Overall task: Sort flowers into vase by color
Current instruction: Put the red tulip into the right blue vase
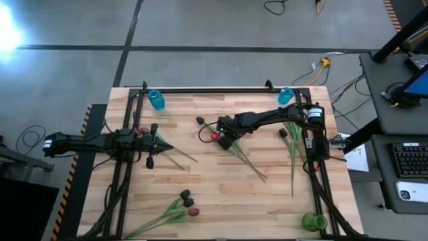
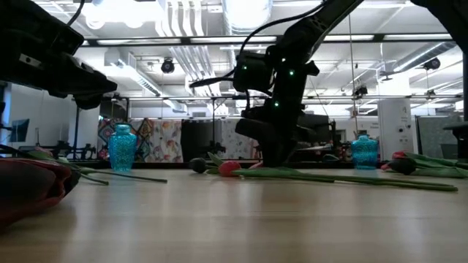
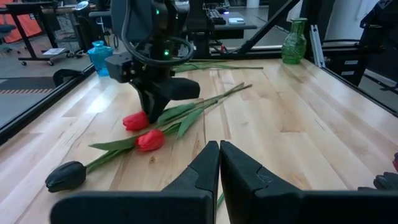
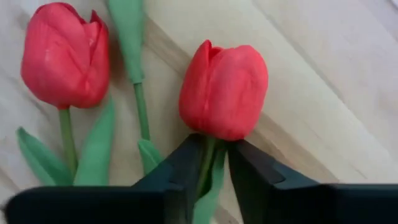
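Centre of the high view: right tool (image 1: 225, 140) low on the bench (image 1: 221, 201), fingers pinched on a red tulip (image 4: 224, 90) stem just below the head; 2nd red tulip (image 4: 64, 55) lies just beside. Left tool (image 1: 160, 146) at frame left, fingers closed, empty. More tulips (image 1: 182, 204) lower centre; green vase (image 1: 313, 221) lower right.

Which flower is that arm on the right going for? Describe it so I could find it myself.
Start at the wooden table and follow the right arm to its tool near the middle. Two red tulips lie side by side there; it is the red tulip whose stem, just below the head, sits between the tool's fingers. Its twin lies free beside it, and a dark tulip is farther off.
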Motion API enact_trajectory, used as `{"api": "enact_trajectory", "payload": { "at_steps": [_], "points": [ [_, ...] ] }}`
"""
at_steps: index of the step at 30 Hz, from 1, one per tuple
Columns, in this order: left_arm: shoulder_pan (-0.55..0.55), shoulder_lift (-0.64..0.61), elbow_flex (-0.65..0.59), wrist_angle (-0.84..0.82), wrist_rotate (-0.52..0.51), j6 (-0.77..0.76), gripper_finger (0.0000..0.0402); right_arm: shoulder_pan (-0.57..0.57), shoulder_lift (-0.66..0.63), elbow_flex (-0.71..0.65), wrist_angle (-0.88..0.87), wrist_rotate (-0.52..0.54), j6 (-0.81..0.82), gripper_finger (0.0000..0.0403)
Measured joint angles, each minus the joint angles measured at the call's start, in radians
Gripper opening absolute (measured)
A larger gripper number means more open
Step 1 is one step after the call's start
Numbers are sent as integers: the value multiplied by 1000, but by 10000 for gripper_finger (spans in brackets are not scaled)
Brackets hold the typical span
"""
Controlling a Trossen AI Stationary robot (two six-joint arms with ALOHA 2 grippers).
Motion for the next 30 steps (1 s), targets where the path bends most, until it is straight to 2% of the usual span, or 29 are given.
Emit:
{"api": "enact_trajectory", "payload": {
  "at_steps": [3, 6, 11, 14, 20, 22, 24, 30],
  "points": [
    [0, 0, 0, 0, 0, 0, 0, 1, 6, 18, -17, -7, -50, 25],
    [0, 0, 0, 0, 0, 0, 0, 3, -30, 23, -45, -17, -92, 14],
    [0, 0, 0, 0, 0, 0, 0, 3, -242, 8, -70, 114, -124, 11],
    [0, 0, 0, 0, 0, 0, 0, 3, -369, -14, -93, 322, -178, 11],
    [0, 0, 0, 0, 0, 0, 0, -23, -582, -48, 11, 928, -382, 10],
    [0, 0, 0, 0, 0, 0, 0, -56, -625, -90, 134, 1019, -490, 10],
    [0, 0, 0, 0, 0, 0, 0, -106, -668, -149, 295, 1006, -586, 10],
    [0, 0, 0, 0, 0, 0, 0, -314, -773, -343, 882, 829, -856, 9]
  ]
}}
